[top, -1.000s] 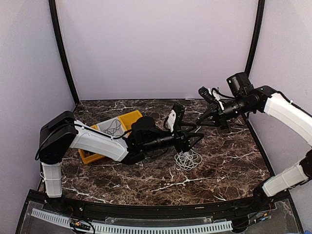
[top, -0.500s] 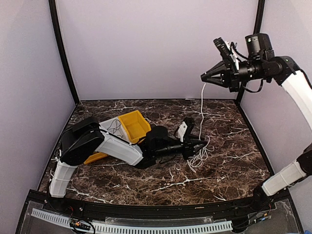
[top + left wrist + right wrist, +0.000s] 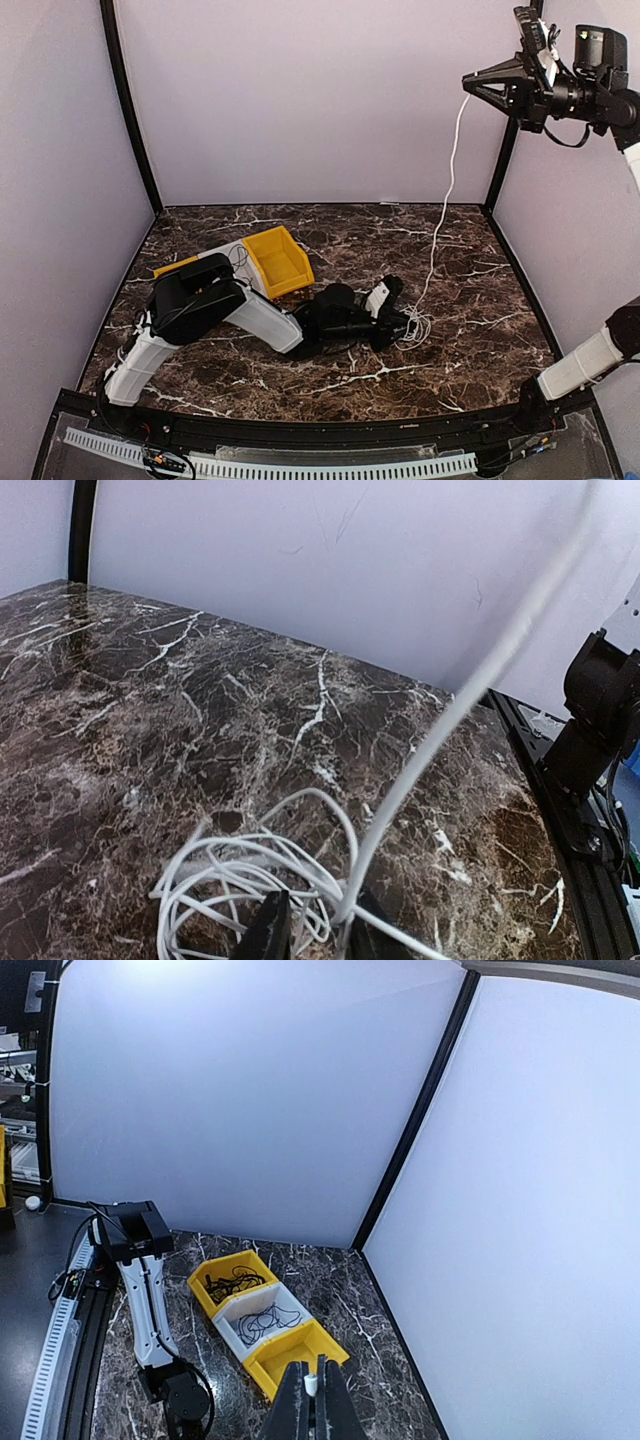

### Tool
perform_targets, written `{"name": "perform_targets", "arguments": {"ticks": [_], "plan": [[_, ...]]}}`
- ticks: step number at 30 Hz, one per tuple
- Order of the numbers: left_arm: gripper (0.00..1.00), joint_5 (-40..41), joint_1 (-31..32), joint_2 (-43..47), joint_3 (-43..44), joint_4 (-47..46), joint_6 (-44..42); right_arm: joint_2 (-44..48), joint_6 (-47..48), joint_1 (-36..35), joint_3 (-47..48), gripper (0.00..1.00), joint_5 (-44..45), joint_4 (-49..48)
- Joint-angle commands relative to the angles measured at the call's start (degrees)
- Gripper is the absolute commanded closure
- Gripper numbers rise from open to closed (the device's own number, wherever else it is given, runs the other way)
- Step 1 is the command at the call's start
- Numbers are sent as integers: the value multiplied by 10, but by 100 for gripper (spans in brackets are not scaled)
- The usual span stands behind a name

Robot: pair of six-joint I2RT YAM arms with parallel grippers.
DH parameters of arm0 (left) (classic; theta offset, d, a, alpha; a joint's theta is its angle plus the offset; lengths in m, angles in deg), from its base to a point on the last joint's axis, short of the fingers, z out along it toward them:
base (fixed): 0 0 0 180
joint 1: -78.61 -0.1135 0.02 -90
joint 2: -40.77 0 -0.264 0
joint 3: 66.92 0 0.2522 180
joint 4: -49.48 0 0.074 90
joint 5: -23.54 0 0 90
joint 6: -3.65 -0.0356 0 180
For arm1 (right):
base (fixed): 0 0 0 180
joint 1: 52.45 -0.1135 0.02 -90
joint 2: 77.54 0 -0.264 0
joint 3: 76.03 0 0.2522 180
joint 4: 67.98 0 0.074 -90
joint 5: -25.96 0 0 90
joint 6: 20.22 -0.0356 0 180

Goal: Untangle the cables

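Top view, right hand (image 3: pixel 470 83): I had it raised high, up and well to the right of the empty yellow bin (image 3: pixel 278 262), fingers closed on the end of the white cable (image 3: pixel 441 215).
Top view, white cable: one strand hung from that hand down to a small coil (image 3: pixel 412 326) lying on the surface (image 3: pixel 480 300), right of the bin.
Top view, left hand (image 3: pixel 402 320): it sat low on the surface at the coil. I could not read its grip from here.
Left wrist view, left hand (image 3: pixel 312 938): the fingertips stood slightly apart, and the strand rose between them.
Left wrist view, coil (image 3: pixel 240 880): loose white loops rested on the surface (image 3: pixel 150 680) just ahead of the fingertips.
Right wrist view, right hand (image 3: pixel 312 1405): fingers were together, pinching the white cable's tip (image 3: pixel 313 1385).
Right wrist view, bins: the empty yellow bin (image 3: pixel 290 1355) lay nearest. Beyond it, touching in a row, came a white bin (image 3: pixel 285 1300) and a second yellow bin (image 3: pixel 222 1265), both holding black cables (image 3: pixel 230 1282).
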Motion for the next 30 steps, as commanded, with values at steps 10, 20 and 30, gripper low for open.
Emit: {"name": "perform_targets", "arguments": {"ticks": [10,20,30], "plan": [[77,24,2,39,-44,-6,-14,-17,-33,33,72,100,-20,-38],[55,116,1,219,-165,26,-56,55,-50,34,-139,100,23,-140],[24,193,7,272,-180,-6,-28,71,-81,32,-223,100,-1,-180]]}}
